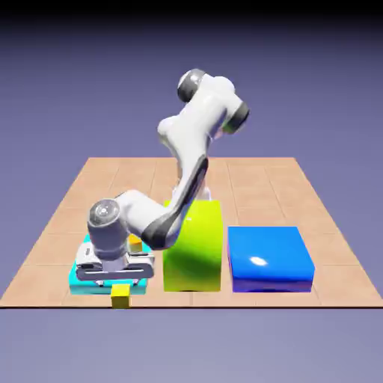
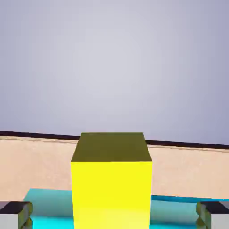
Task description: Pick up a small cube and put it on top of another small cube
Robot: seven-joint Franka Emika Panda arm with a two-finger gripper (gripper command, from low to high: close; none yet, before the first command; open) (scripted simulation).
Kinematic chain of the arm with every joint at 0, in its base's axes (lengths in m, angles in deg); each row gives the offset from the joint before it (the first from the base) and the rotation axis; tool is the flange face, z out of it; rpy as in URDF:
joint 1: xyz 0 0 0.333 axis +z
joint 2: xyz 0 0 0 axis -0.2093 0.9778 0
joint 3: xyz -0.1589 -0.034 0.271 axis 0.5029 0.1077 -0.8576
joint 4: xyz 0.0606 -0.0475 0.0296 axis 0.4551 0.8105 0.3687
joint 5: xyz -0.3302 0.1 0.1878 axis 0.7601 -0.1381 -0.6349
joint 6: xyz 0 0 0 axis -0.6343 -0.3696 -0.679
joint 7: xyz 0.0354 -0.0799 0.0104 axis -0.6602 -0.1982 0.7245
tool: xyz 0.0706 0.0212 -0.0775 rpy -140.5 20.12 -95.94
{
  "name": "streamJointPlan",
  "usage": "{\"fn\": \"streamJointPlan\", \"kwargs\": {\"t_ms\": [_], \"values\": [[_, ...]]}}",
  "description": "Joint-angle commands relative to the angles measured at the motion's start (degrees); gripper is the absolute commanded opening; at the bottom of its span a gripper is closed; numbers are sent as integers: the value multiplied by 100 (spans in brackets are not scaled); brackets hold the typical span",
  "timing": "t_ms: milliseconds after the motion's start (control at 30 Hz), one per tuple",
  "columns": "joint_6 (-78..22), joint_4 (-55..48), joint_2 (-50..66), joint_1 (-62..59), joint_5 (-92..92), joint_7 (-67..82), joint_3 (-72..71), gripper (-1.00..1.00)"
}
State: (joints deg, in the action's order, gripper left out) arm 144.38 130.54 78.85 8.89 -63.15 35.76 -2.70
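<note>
The tiny yellow cube (image 1: pixel 120 297) stands at the table's front edge, just in front of a teal block. In the hand view the yellow cube (image 2: pixel 112 183) fills the lower middle. It sits between my two grey fingertips (image 2: pixel 15 214), with a clear gap on each side. My gripper (image 1: pixel 118 284) is open, low and level just behind the cube, and holds nothing. The small orange-topped cube (image 1: pixel 135 243) peeks out behind my hand, mostly hidden by it.
The flat teal block (image 1: pixel 78 273) lies under my hand, and its cyan top (image 2: pixel 44 199) shows beside the cube. A tall lime-green block (image 1: pixel 193 247) stands just to the exterior view's right. A big blue block (image 1: pixel 269 258) lies beyond it.
</note>
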Motion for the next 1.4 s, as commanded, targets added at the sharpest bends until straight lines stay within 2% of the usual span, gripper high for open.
{"fn": "streamJointPlan", "kwargs": {"t_ms": [0, 100, 133, 433, 500, 1367], "values": [[147, 29, -17, -162, 104, -66, -208, 0], [529, 103, -62, -580, 372, -239, -746, 0], [529, 103, -62, -580, 372, -239, -746, -100], [-599, -117, 70, 657, -422, 270, 845, -100], [-513, -153, -122, 657, -447, 468, 756, -100], [920, 4252, -5521, -2107, 2765, -2227, -1697, -100]]}}
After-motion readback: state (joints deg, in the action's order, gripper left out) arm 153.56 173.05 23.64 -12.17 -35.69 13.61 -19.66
